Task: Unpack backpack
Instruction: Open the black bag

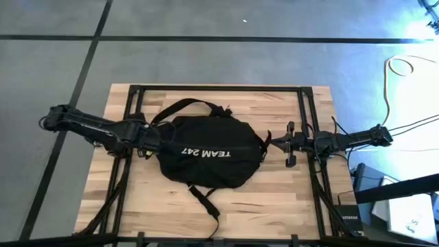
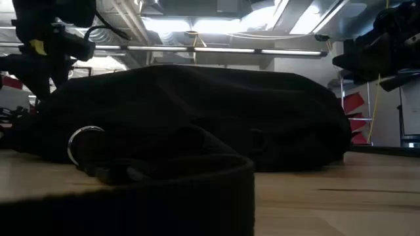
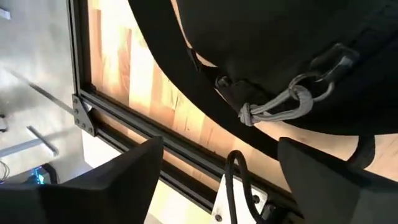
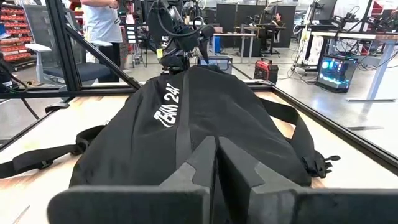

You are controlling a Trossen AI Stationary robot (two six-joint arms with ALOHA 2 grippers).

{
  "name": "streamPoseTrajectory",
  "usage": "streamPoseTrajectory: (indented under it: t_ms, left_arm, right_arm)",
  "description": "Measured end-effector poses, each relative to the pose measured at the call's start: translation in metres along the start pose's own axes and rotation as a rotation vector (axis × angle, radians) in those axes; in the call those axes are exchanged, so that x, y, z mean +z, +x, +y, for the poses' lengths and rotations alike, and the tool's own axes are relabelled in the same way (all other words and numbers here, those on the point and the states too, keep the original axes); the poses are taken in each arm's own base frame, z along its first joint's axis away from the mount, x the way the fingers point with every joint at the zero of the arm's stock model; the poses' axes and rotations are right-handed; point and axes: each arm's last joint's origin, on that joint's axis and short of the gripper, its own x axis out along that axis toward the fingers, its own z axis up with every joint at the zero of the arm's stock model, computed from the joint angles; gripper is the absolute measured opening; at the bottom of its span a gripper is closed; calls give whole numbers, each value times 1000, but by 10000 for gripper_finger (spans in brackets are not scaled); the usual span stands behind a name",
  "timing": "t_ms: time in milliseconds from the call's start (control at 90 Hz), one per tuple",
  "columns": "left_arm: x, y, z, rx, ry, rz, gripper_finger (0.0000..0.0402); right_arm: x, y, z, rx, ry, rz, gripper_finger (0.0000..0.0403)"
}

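this is looking like a robotics lab or engineering workshop. a butcher-block table (image 1: 226, 199) ringed by a black metal frame (image 1: 219, 88) is standing on a grey floor crossed by dark tape lines (image 1: 206, 38), with cables (image 1: 398, 68) trailing beside it. beyond it, desks with lit monitors (image 4: 336, 65), an office chair (image 4: 46, 53), red storage bins (image 4: 15, 37) and a standing person (image 4: 102, 25) are showing under exposed ceiling ducts (image 2: 197, 26).

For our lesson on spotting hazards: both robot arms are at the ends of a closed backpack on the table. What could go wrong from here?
1. Loose straps trail across the table; lifting or dragging the backpack might snag them on the black frame.
2. The left gripper sits open near a cord loop on a metal ring; it may catch the strap instead of that zip pull.
3. The right gripper, shut, meets soft fabric that could bunch.
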Motion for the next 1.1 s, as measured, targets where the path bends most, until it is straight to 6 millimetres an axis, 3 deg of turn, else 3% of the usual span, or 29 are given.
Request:
streamPoseTrajectory:
  t_ms: [511, 622, 878, 1100]
  left_arm:
    - [6, 0, -4, -67, 10, -41, 289]
    - [7, 0, -5, -72, 12, -51, 245]
    - [8, 0, -5, -70, 2, -60, 90]
    - [13, -1, -7, -87, -23, -107, 39]
  right_arm:
    - [0, 0, 0, 0, -1, 3, 1]
    - [0, 0, 0, 0, -1, 3, 1]
    - [0, 0, 0, 0, -1, 3, 1]
    - [0, 0, 0, 0, -1, 3, 1]
